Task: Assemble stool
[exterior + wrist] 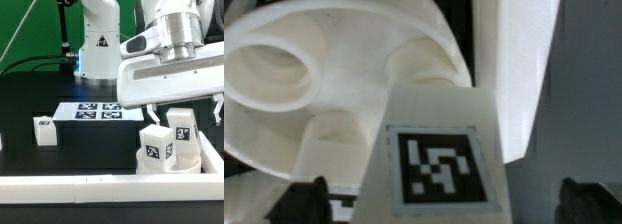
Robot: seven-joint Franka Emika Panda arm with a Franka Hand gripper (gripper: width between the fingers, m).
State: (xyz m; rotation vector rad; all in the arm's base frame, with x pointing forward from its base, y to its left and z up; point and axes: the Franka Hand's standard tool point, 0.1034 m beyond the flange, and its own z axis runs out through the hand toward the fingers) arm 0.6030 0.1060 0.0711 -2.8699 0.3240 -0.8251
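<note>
The white round stool seat (199, 157) lies at the exterior view's right, close to the front wall. Two tagged block legs stand on it: one upright (181, 128), one leaning beside it (153, 146). A third leg (43, 130) stands loose on the black table at the left. My gripper (183, 112) hangs over the right-hand leg, open, with a dark finger on each side. In the wrist view that leg (441, 150) rises from the seat (304, 80) between my fingertips (304, 202), with a gap on both sides of the gripper (446, 205).
The marker board (97, 110) lies flat behind the seat, in front of the robot's base (100, 45). A long white border wall (90, 187) runs along the front edge. Another white piece (2, 141) shows at the far left edge.
</note>
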